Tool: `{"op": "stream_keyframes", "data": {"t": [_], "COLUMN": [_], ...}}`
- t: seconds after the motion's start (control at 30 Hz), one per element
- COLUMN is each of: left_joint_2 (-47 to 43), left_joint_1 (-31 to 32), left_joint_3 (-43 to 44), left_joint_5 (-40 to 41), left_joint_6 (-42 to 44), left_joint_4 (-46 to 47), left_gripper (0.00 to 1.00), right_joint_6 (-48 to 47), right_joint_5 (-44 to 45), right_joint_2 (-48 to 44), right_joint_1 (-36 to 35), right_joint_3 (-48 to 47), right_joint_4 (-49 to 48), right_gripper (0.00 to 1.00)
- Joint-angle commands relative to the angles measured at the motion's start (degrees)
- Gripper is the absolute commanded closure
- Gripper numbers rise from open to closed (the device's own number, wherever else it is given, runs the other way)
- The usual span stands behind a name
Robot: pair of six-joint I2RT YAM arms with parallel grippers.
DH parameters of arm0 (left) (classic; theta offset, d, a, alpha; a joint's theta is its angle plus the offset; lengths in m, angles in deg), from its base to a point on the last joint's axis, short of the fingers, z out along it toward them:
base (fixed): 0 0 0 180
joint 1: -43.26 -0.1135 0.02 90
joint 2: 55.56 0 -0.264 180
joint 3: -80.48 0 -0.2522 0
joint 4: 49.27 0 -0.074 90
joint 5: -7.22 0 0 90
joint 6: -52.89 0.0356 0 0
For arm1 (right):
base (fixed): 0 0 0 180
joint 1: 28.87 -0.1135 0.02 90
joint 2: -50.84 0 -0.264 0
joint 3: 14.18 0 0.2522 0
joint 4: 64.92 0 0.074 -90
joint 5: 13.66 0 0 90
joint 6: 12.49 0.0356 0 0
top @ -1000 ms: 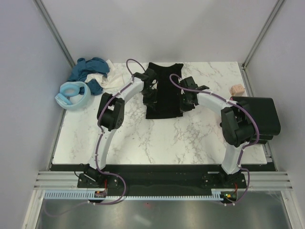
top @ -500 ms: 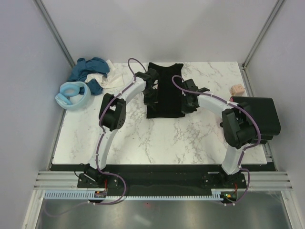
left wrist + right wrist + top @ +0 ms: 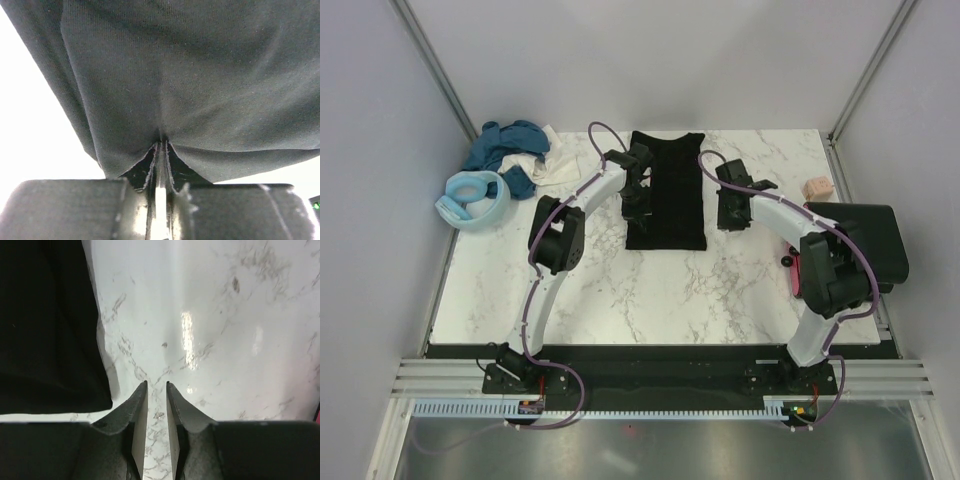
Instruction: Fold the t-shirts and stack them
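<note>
A black t-shirt (image 3: 666,190) lies folded into a narrow strip at the back middle of the marble table (image 3: 650,290). My left gripper (image 3: 637,207) rests on the strip's left edge. In the left wrist view its fingertips (image 3: 161,145) are pinched together on a pucker of the black cloth (image 3: 190,75). My right gripper (image 3: 728,213) hovers over bare marble just right of the strip. In the right wrist view its jaws (image 3: 156,385) stand slightly apart with nothing between them, and the shirt's edge (image 3: 45,325) lies to their left.
A heap of teal-blue (image 3: 510,143) and white (image 3: 552,167) cloth beside a light blue (image 3: 472,200) ring-shaped item sits at the back left corner. A small pinkish-beige block (image 3: 815,187) lies at the back right. A bulky black mass (image 3: 868,245) sits at the table's right edge.
My right gripper has let go of the shirt's right side, opened and moved off to the right. The shirt lies about as wide as before. The left gripper has stayed on the left edge.
</note>
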Motion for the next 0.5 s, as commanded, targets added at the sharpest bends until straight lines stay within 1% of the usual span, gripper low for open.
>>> {"op": "stream_keyframes", "data": {"t": [0.0, 0.07, 0.13, 0.2, 0.33, 0.47], "left_joint_2": [1.14, 0.08, 0.25, 0.51, 0.78, 1.04], "left_joint_1": [-0.7, -0.7, -0.7, -0.78, -0.7, -0.78], "left_joint_3": [-0.12, 0.22, 1.45, 2.16, 2.51, 3.65], "left_joint_5": [2.48, 2.22, 2.22, 1.78, 1.43, 1.78], "left_joint_6": [1.07, 1.24, 1.68, 1.77, 1.42, 1.33], "left_joint_4": [-0.5, 0.21, 0.39, 0.39, 0.39, 0.47], "left_gripper": [0.84, 0.84, 0.79, 0.79, 0.78, 0.77], "right_joint_6": [-3.29, -4.79, -5.67, -6.64, -7.69, -7.52], "right_joint_5": [-4.33, -7.06, -12.85, -17.15, -18.06, -18.67], "right_joint_2": [2.05, 4.25, 7.42, 9.61, 10.15, 11.12], "right_joint_1": [2.74, 2.83, 2.83, 2.65, 0.9, 0.81], "right_joint_3": [-6.94, -9.33, -12.49, -14.95, -15.32, -13.82], "right_joint_4": [-3.2, -3.37, -3.29, -2.93, -3.02, -3.37], "right_gripper": [0.7, 0.69, 0.69, 0.68, 0.67, 0.66]}}
